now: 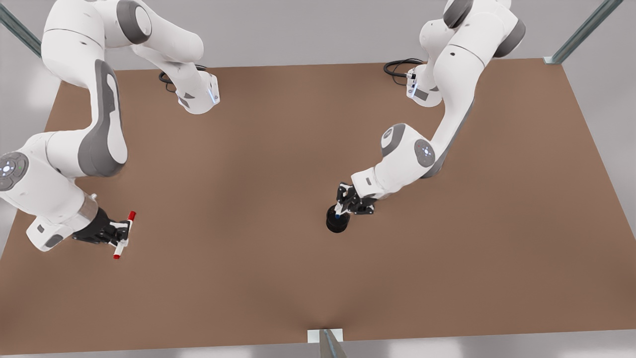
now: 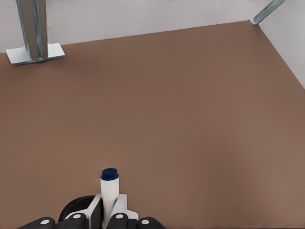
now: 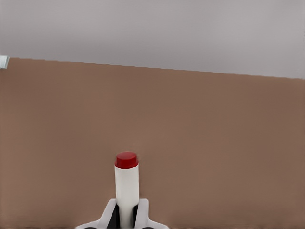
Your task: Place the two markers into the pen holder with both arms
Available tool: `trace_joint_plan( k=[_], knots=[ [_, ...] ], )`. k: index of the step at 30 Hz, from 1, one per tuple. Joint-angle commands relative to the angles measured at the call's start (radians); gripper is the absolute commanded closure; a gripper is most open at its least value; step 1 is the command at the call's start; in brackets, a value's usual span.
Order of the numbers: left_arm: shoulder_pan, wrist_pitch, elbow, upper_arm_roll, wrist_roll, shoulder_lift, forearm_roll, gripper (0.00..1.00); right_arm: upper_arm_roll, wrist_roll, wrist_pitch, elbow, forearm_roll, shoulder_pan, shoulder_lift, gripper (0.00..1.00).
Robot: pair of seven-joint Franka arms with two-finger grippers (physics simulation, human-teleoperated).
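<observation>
Pen holder (image 1: 337,224) beneath left pincer's (image 1: 340,208) blue marker (image 2: 109,191).

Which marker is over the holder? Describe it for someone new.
On the brown table, find the arm at the front view's right; its left gripper is shut on the blue-capped marker above the black pen holder. The red-capped marker, in the right gripper, sits far left.

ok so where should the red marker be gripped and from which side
Mid-barrel, as the right gripper holds it now: the red marker is thin and straight, red at both ends, so fingers close across its white middle, coming from the front view's left. The left gripper holds the blue marker over the pen holder.
</observation>
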Motion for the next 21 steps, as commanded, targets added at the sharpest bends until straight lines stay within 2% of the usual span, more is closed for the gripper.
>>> trace_joint_plan(
  k=[1, 3, 6, 9, 11, 21],
  knots=[
    [0.003, 0.353, -0.064, -0.013, 0.869, -0.009, -0.051, 0.79, 0.002, 0.062, -0.183, -0.005, -0.010, -0.007, -0.032, 0.79],
    [0.025, 0.491, -0.120, -0.068, 0.957, -0.003, -0.051, 0.79, 0.002, 0.033, -0.210, -0.008, -0.005, -0.024, -0.041, 0.79],
    [0.036, 0.574, -0.143, -0.078, 1.024, 0.025, -0.050, 0.79, 0.003, 0.035, -0.204, -0.008, -0.002, -0.020, -0.041, 0.79],
    [0.037, 0.606, -0.141, -0.078, 1.029, 0.045, -0.046, 0.79, 0.078, 0.047, -0.171, -0.002, -0.011, -0.011, -0.037, 0.79],
    [0.036, 0.643, -0.138, -0.080, 1.029, 0.075, -0.046, 0.79, 0.085, 0.056, -0.126, 0.016, -0.011, 0.042, -0.032, 0.79],
    [0.023, 0.663, -0.183, -0.115, 1.020, 0.115, -0.115, 0.79, 0.085, 0.236, 0.308, 0.028, -0.011, 0.253, 0.107, 0.79]
  ],
)
